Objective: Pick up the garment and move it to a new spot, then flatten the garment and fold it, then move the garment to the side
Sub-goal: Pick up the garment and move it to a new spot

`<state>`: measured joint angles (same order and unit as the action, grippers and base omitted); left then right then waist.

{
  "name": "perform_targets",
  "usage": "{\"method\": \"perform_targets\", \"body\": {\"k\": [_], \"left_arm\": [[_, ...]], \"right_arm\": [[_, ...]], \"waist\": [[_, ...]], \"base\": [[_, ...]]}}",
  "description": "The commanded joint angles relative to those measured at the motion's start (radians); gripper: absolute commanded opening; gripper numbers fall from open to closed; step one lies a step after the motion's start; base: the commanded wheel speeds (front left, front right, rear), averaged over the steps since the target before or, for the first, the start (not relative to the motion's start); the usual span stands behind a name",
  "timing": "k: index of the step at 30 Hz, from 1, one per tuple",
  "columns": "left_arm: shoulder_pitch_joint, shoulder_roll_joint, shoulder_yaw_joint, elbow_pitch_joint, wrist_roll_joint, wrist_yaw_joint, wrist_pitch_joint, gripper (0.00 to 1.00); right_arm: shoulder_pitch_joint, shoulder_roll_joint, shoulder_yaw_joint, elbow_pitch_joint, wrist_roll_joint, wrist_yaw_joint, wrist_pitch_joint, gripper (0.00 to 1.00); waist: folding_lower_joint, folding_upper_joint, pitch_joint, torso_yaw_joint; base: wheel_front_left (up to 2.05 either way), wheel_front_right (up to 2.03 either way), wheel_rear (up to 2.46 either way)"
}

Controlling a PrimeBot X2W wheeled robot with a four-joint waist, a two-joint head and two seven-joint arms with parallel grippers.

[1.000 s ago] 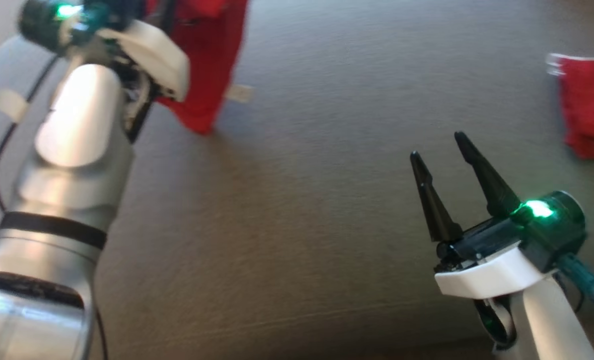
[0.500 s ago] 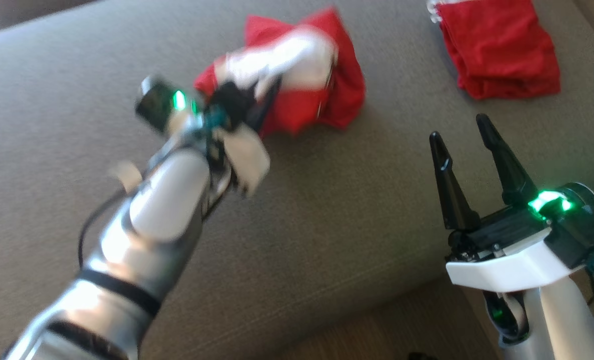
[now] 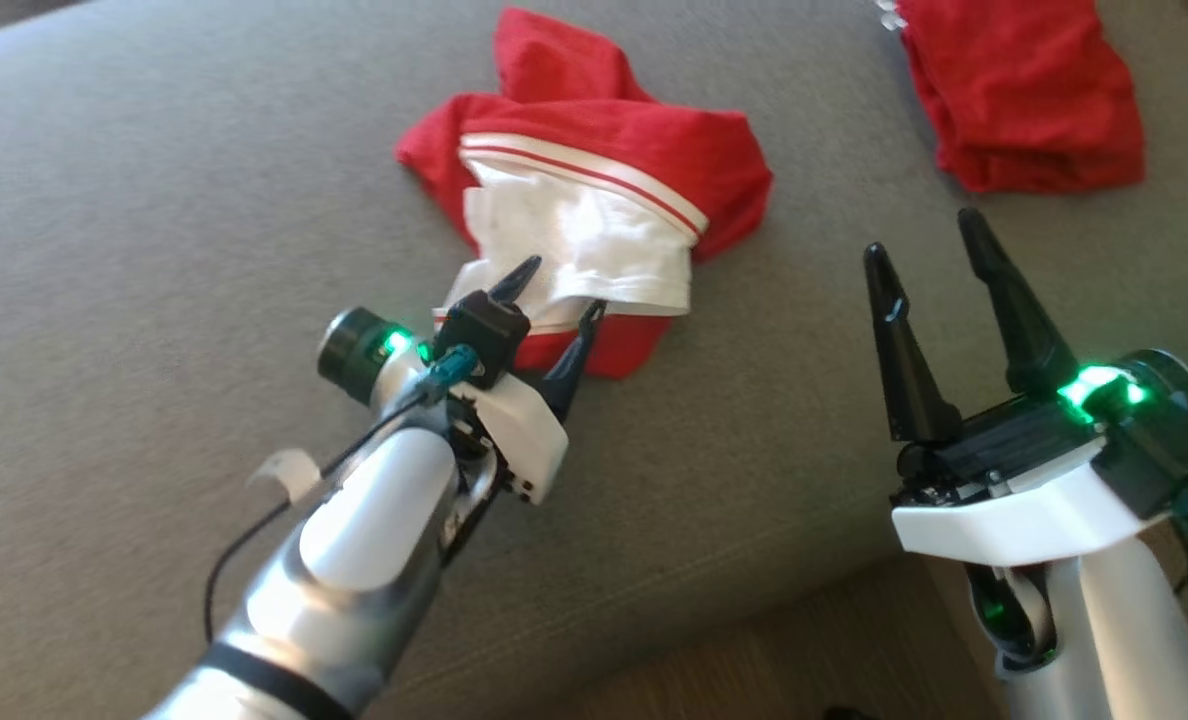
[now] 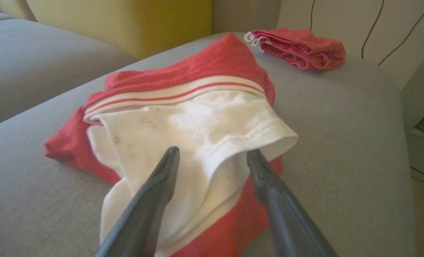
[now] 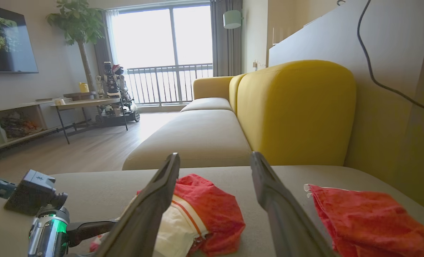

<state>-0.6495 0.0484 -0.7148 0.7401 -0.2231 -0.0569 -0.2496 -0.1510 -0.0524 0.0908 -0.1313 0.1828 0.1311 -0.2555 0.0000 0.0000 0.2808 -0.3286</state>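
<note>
The garment (image 3: 594,190), red with a white part and a striped white band, lies crumpled on the grey sofa cushion (image 3: 154,200). My left gripper (image 3: 561,290) is open at the garment's near edge. Its two fingers straddle the white hem (image 4: 233,142) without pinching it. In the left wrist view the garment (image 4: 183,117) lies close ahead of that gripper (image 4: 212,151). My right gripper (image 3: 921,235) stands open and empty to the right of the garment, above the cushion's front edge. From the right wrist, the garment (image 5: 212,210) shows low between that gripper's fingers (image 5: 215,154).
A second red cloth (image 3: 1024,90), folded, lies at the cushion's far right corner (image 4: 297,46) (image 5: 369,221). A yellow backrest (image 5: 297,110) rises behind the cushions. The wooden floor (image 3: 814,640) begins past the cushion's front edge.
The head camera has tilted. The garment hung from my shut left gripper; it has since come down onto the cushion, and the left jaws have opened and let it go. The right gripper stayed open.
</note>
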Motion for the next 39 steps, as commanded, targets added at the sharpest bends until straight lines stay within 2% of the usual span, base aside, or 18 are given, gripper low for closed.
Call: {"method": "perform_targets", "body": {"k": [1, 9, 10, 14, 19, 25, 30, 39], "left_arm": [[0.019, 0.003, 0.044, -0.088, -0.020, 0.021, -0.012, 1.00], [0.222, 0.014, 0.150, -0.357, -0.065, 0.117, -0.012, 1.00], [0.222, 0.014, 0.150, -0.357, -0.065, 0.117, -0.012, 1.00], [0.351, 0.025, 0.218, -0.470, -0.079, 0.165, -0.012, 1.00], [0.494, 0.042, 0.282, -0.588, -0.063, 0.203, -0.012, 1.00], [0.647, 0.042, 0.380, -0.673, -0.044, 0.243, -0.012, 1.00], [0.742, 0.027, 0.443, -0.734, -0.011, 0.247, -0.012, 1.00], [0.824, 0.009, 0.496, -0.786, 0.040, 0.217, -0.012, 1.00]], "right_arm": [[-0.001, 0.002, 0.025, -0.019, -0.008, 0.000, -0.006, 1.00], [0.044, 0.002, 0.032, 0.038, -0.027, 0.000, -0.006, 1.00], [0.044, 0.002, 0.032, 0.038, -0.027, 0.000, -0.006, 1.00], [0.076, 0.002, 0.016, 0.069, -0.031, 0.000, -0.006, 1.00], [0.120, 0.002, -0.024, 0.128, -0.035, 0.000, -0.006, 1.00], [0.161, 0.002, -0.073, 0.185, -0.036, 0.000, -0.006, 1.00], [0.189, 0.002, -0.087, 0.209, -0.044, 0.000, -0.006, 1.00], [0.210, 0.002, -0.103, 0.222, -0.049, 0.000, -0.006, 1.00]], "waist": [[0.0000, 0.0000, -0.056, 0.058], [0.0000, 0.0000, -0.165, 0.189], [0.0000, 0.0000, -0.165, 0.189], [0.0000, 0.0000, -0.220, 0.254], [0.0000, 0.0000, -0.268, 0.317], [0.0000, 0.0000, -0.303, 0.362], [0.0000, 0.0000, -0.322, 0.375], [0.0000, 0.0000, -0.340, 0.364]], "base": [[0.00, 0.00, 0.00], [0.00, 0.00, 0.00], [0.00, 0.00, 0.00], [0.00, 0.00, 0.00], [0.00, 0.00, 0.00], [0.00, 0.00, 0.00], [0.00, 0.00, 0.00], [0.00, 0.00, 0.00]]}}
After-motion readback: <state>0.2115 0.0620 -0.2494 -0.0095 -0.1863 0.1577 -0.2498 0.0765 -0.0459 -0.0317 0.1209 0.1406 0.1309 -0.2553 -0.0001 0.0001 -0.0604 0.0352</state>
